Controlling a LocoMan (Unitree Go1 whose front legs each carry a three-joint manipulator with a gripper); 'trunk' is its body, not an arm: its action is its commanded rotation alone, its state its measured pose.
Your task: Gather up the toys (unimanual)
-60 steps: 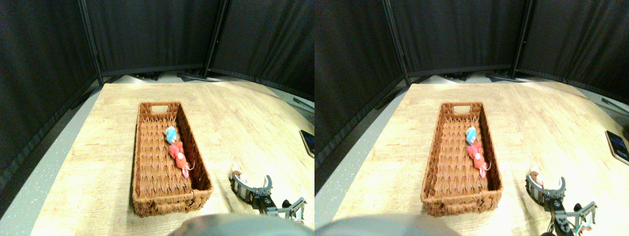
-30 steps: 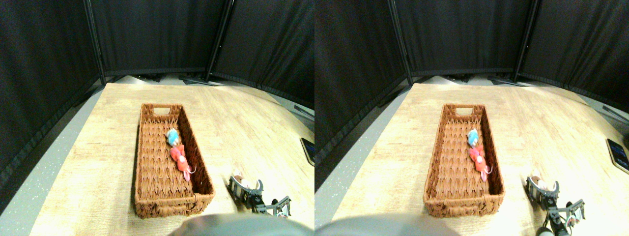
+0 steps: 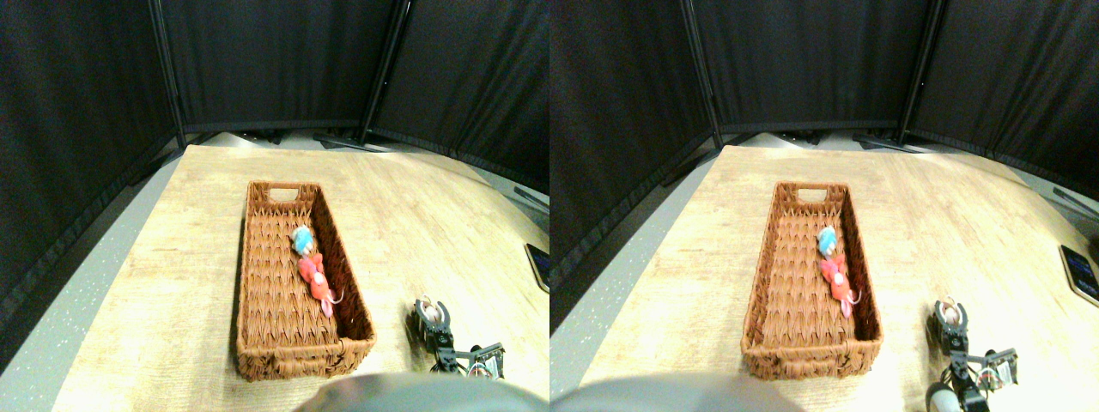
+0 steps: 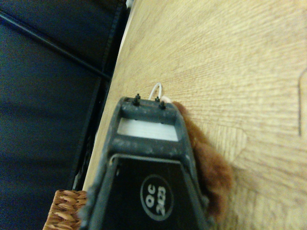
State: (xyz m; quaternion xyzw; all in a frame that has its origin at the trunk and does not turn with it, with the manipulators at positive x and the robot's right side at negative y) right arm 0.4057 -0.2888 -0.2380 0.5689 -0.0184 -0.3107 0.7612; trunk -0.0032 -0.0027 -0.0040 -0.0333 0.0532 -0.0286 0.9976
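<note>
Stereo pair: wooden table (image 3: 172,283), black curtains behind. Wicker basket (image 3: 258,343) holding blue toy (image 3: 300,241) and red toy (image 3: 314,279). Right of basket, right gripper (image 3: 432,314) clamped on brown toy (image 3: 433,315).
Wrist: brown toy (image 4: 211,167) against jaw, white string tail (image 4: 156,91) beyond; basket (image 4: 64,211) corner nearby.

no readable text shows anywhere, though the far dark device (image 3: 539,262) is blurred.

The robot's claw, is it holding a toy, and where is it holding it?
Yes. The gripper is shut on a brown toy mouse, holding it around the body; its white string tail sticks out past the jaw tips.
</note>
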